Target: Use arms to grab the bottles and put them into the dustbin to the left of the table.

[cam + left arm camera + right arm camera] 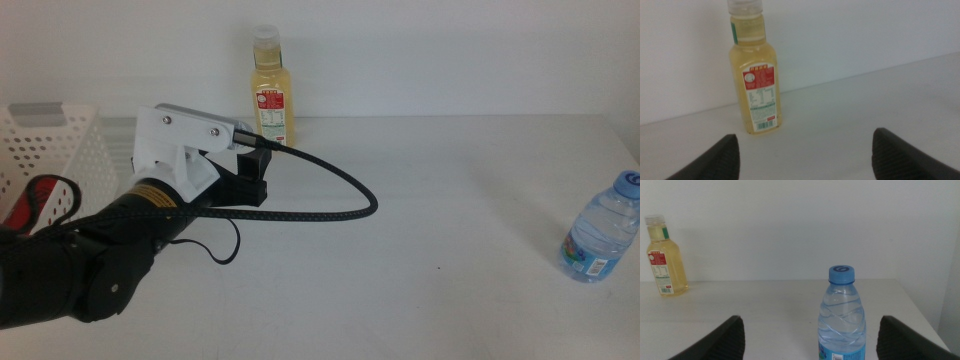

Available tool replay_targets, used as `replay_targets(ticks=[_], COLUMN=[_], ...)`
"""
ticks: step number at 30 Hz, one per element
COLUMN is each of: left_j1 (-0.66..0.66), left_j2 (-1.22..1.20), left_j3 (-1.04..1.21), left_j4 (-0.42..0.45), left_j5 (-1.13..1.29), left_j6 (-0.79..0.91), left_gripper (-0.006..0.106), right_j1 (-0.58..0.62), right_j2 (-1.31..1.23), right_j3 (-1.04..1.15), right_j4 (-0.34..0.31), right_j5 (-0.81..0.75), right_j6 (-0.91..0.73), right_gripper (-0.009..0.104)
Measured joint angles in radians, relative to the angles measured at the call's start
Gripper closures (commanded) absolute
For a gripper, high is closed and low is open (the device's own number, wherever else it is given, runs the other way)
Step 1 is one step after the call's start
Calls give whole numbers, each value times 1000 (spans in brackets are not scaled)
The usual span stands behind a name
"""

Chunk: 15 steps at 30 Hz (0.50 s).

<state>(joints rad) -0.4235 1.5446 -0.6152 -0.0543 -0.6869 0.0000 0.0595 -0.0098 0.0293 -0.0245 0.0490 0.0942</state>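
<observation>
A plain white wall stands behind the wide pale worktop (450, 220), which has much free surface in the middle. At its left edge stands the white perforated dustbin (55, 150), and a red can (40, 200) already lies inside it. The left arm (100, 270) reaches in from the left, and its end effector (805, 155) is spread wide and holds nothing; it points at the yellow-liquid bottle (271, 90), which stands upright at the back, close to the wall. The step in hand seems to be the approach to this bottle. The next move probably calls for going forward until the jaws are on both sides of the body, then closing; the wall behind leaves little room for overshoot. The right end effector (810, 340) is also wide apart and waits facing the small water bottle (600, 235), which stands upright near the right edge of the worktop.
</observation>
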Motion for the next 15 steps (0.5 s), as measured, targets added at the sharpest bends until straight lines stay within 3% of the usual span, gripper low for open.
replay_targets(ticks=[15], left_j1=[9], left_j2=[159], left_j3=[-106], left_j4=[-25], left_j5=[-87], left_j6=[48], left_gripper=[11], right_j1=[0], right_j2=[0], right_j3=[0], right_j4=[0], right_j5=[0], right_j6=[0], right_gripper=[21])
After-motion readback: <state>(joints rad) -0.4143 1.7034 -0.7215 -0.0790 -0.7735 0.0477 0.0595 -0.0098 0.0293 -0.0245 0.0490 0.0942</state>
